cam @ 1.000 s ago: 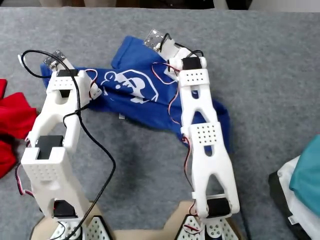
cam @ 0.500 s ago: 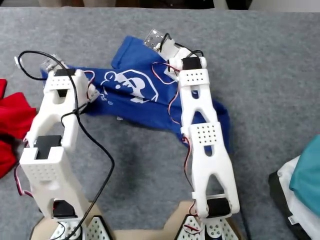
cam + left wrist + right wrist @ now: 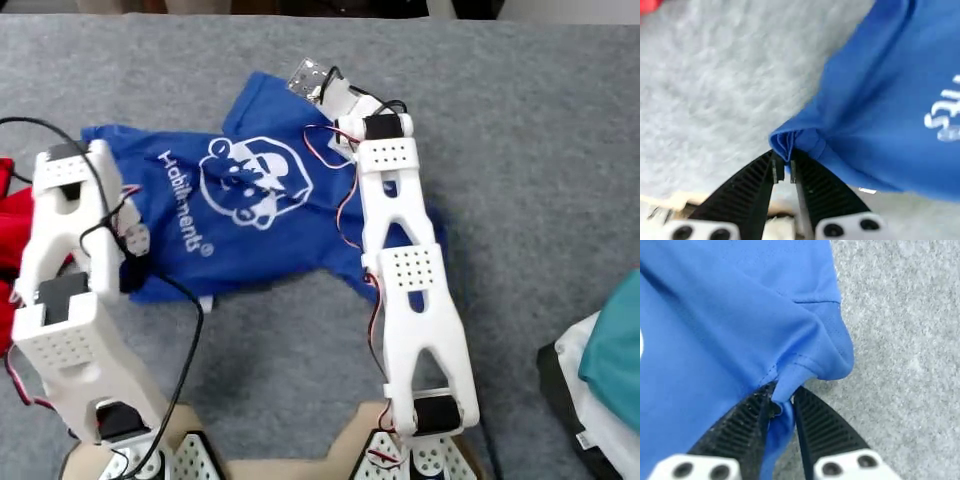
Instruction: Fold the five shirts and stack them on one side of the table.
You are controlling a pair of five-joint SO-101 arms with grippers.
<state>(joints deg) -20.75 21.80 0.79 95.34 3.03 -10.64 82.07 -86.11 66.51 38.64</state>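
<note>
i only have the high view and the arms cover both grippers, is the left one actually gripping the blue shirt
Observer: Yes. In the left wrist view the left gripper is shut on a bunched fold at the edge of the blue shirt.
Operator: ok and the right one, got cloth or just sitting on top of it
Observer: It has cloth. In the right wrist view the right gripper is shut on a hemmed edge of the same shirt, with fabric pinched between its fingers.
</note>
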